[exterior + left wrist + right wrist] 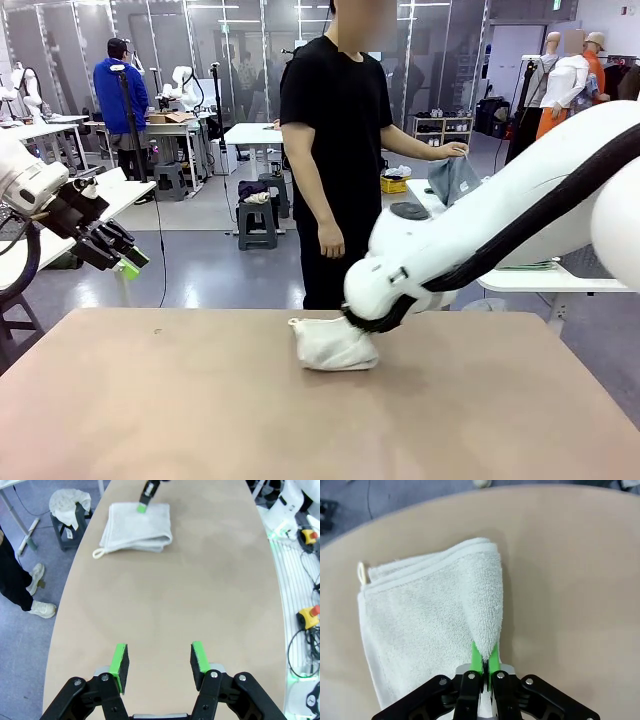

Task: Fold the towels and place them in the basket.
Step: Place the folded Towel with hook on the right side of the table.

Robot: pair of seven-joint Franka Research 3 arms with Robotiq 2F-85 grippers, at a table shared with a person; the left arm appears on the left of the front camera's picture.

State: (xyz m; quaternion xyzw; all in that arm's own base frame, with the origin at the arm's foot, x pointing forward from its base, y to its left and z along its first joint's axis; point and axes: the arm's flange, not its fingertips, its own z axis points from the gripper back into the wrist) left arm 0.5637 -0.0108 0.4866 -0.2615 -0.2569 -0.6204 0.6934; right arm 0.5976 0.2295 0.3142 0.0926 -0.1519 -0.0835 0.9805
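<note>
We pinch one edge of the folded off-white towel (420, 615) tight in the right gripper (484, 662); the cloth spreads ahead and left of it. Left gripper (159, 662) hangs empty with jaws apart, towel well ahead.

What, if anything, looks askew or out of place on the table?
The off-white towel is not lying flat: the right gripper, shut on its edge, pinches the terry into a ridge, so the fold looks bunched. Its hanging loop sticks out at one corner.
</note>
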